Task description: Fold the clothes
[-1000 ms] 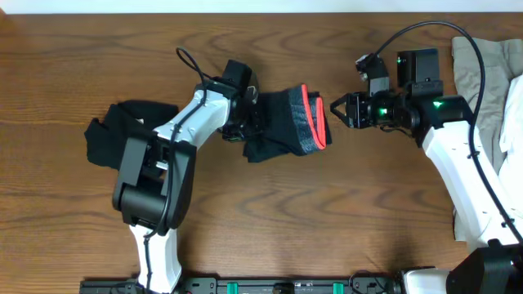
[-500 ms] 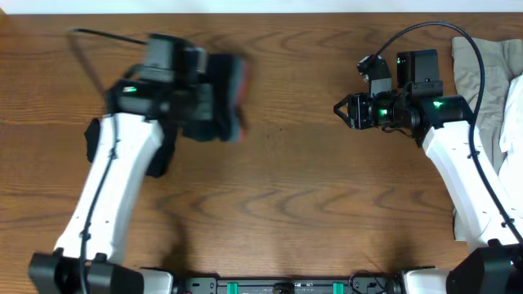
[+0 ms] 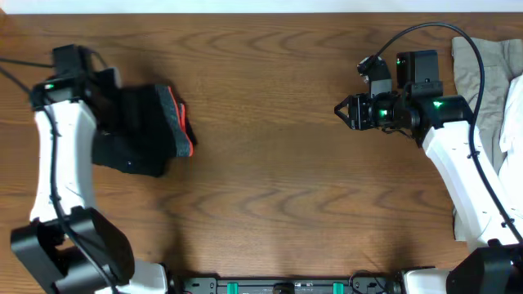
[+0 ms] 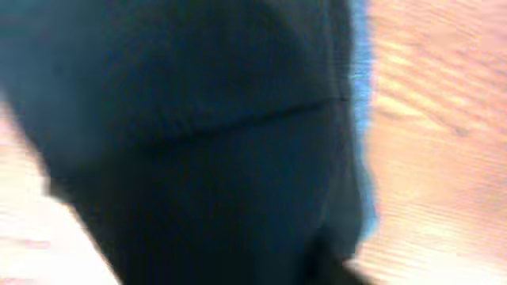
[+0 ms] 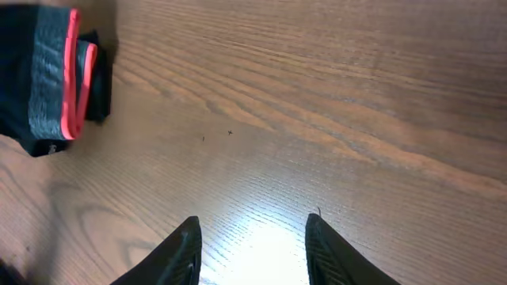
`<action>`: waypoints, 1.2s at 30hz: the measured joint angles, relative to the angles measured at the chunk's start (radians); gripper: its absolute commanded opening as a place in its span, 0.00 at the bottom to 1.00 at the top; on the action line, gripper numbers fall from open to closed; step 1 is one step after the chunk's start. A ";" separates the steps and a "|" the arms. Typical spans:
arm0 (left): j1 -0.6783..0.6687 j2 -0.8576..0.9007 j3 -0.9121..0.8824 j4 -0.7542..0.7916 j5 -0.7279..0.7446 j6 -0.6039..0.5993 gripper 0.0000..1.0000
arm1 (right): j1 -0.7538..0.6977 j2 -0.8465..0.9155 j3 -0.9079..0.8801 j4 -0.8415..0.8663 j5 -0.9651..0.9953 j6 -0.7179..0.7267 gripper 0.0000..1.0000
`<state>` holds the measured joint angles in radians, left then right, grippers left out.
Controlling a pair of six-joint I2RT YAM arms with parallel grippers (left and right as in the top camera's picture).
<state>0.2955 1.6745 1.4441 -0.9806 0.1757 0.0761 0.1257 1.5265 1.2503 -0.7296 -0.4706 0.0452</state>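
- The folded black pants [image 3: 135,135] lie at the counter's [image 3: 270,188] 9 o'clock side, with the red-orange waistband edge [image 3: 181,126] facing 3 o'clock. The left tool [image 3: 105,91] is at their 10 o'clock corner.
- The left arm [image 3: 51,155] reaches toward 12 o'clock. The right tool [image 3: 341,112] points to 9 o'clock, fingers apart and empty, well apart from the pants.
- The left wrist view shows mostly blurred black fabric, so I cannot tell the left tool's opening or grip.
- Khaki and white pieces [image 3: 482,69] are cut off at 3 o'clock.

Blurred clothes [image 4: 198,142], bright glare on table [image 5: 261,253]

Overhead looks down; left wrist close on the clothes [image 4: 198,142]; right wrist views them afar.
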 measured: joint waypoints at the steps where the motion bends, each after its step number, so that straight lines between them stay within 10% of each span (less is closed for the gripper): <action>1: 0.021 0.012 0.000 -0.003 -0.001 0.000 0.56 | 0.000 0.000 0.000 -0.001 0.000 0.000 0.41; 13: 0.260 0.035 -0.002 -0.119 -0.111 -0.171 0.55 | 0.000 0.000 0.000 -0.030 0.016 0.003 0.41; 23: 0.260 -0.121 -0.003 -0.074 0.203 -0.095 0.06 | 0.000 0.000 0.000 -0.064 0.019 0.003 0.41; 36: 0.144 0.087 -0.110 0.074 0.015 -0.140 0.08 | 0.000 0.000 0.000 -0.080 0.024 0.056 0.40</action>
<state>0.4393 1.7615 1.3342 -0.9066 0.1909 -0.0639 0.1257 1.5265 1.2503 -0.8097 -0.4461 0.1009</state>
